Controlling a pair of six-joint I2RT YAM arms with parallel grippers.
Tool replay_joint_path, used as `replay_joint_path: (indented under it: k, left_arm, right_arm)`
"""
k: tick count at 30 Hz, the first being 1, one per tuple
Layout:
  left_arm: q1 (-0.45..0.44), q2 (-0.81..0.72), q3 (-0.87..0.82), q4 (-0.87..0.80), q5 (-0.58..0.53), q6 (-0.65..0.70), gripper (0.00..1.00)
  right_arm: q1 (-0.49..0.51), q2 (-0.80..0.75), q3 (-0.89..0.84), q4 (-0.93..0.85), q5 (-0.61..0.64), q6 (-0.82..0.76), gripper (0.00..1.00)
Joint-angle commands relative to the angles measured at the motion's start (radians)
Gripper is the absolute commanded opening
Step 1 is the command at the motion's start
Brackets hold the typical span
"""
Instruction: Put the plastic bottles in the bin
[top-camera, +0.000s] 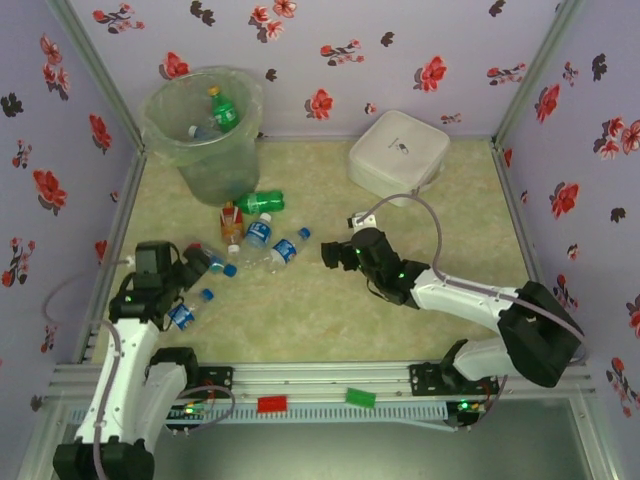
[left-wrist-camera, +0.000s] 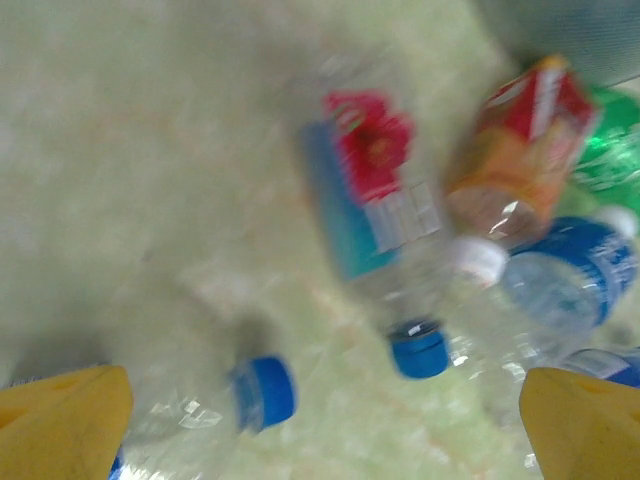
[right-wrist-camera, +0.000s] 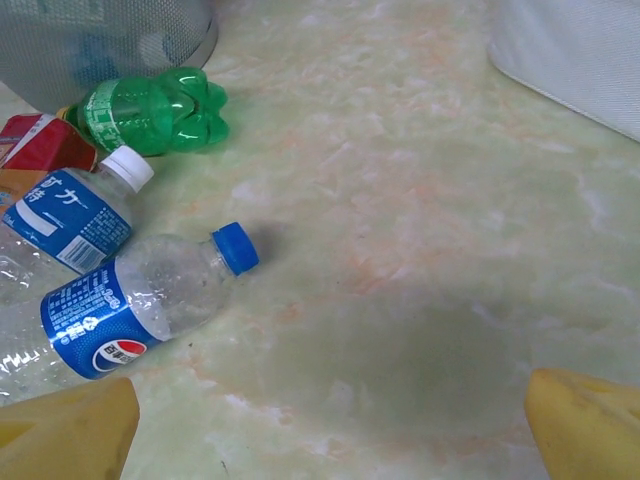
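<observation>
1. Plastic bottles (top-camera: 258, 235) lie clustered on my worktop (top-camera: 400, 300) just before the bin (top-camera: 205, 165), which stands in the far left corner with a green bottle (top-camera: 222, 108) inside.
2. The worktop is pale green, marbled; lilac walls (top-camera: 400, 60) with red flowers enclose it.
3. My left tool (left-wrist-camera: 320, 435) gapes wide above the bottles, holding nothing.
4. My right tool (right-wrist-camera: 330, 425) is wide open, empty, beside the cluster.

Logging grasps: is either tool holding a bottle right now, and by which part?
Nothing is held: left tool and right tool both stand open, jaws empty.
</observation>
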Motion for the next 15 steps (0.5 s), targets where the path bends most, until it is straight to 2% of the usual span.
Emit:
replay_joint_path:
  k: [1,7,12,15]
  left_arm:
    - [0.004,-0.074,-0.055,-0.077,-0.044,-0.192,1.00]
    - [0.004,-0.117,-0.061,-0.220,-0.105,-0.445,1.00]
    - [0.004,-0.116,-0.062,-0.219,-0.103,-0.610,1.00]
    - [0.005,-0.079,-0.075,-0.247,-0.126,-0.791,1.00]
  right_arm:
    - [-0.007,0.012,0.033,0.038,-0.030,0.033,1.00]
    - [-0.006,0.018,0.034,0.030,-0.031,0.040,1.00]
    - [-0.006,0.021,0.040,0.024,-0.034,0.044,1.00]
    - [-0.006,0.012,0.042,0.026,-0.035,0.040,1.00]
